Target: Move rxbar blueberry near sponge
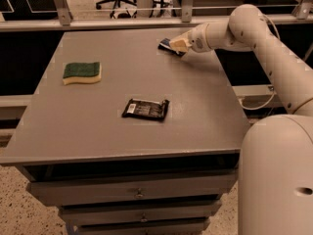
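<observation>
Grey tabletop (205, 111) carried a black wrapped bar (145, 108) nearest the front edge. Farther back and left of that black bar lay the sponge (82, 73), green side up. Farthest, behind and right of the black bar, the rxbar blueberry (165, 45) lay flat, the pincer (177, 45) upon it; whether the pincer gripped it could not be told.

The grey table (146, 72) has a flat top over a stack of drawers. The sponge (82, 73) lies on its left side, green face up. A black wrapped bar (145, 108) lies flat near the middle, well apart from the sponge. Toward the far right, the rxbar blueberry (165, 44) shows just under the pincer (178, 45); whether it rests on the top cannot be told.
</observation>
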{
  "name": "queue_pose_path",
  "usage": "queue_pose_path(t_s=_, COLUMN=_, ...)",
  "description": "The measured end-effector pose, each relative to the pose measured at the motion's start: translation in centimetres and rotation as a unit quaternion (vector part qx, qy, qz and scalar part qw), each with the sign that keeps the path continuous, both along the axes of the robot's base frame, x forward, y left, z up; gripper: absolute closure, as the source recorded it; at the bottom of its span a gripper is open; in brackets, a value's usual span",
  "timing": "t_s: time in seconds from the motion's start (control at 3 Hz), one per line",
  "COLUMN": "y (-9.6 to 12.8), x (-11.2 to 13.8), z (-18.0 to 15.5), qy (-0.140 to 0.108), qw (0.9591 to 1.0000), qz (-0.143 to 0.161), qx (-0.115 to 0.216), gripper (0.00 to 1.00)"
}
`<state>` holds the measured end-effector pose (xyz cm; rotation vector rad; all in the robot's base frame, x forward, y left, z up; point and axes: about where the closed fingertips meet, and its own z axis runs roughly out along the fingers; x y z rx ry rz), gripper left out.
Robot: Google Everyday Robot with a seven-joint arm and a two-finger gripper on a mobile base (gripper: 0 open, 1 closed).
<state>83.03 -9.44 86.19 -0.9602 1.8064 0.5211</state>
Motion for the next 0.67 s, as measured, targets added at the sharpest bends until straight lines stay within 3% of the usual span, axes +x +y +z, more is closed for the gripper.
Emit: queue_pose_path(t_s=0.67, y=-0.35, x=-0.35, z=0.45, qy=0.000, qw=0.9999, qz=-0.012, qx=0.003, gripper=0.44)
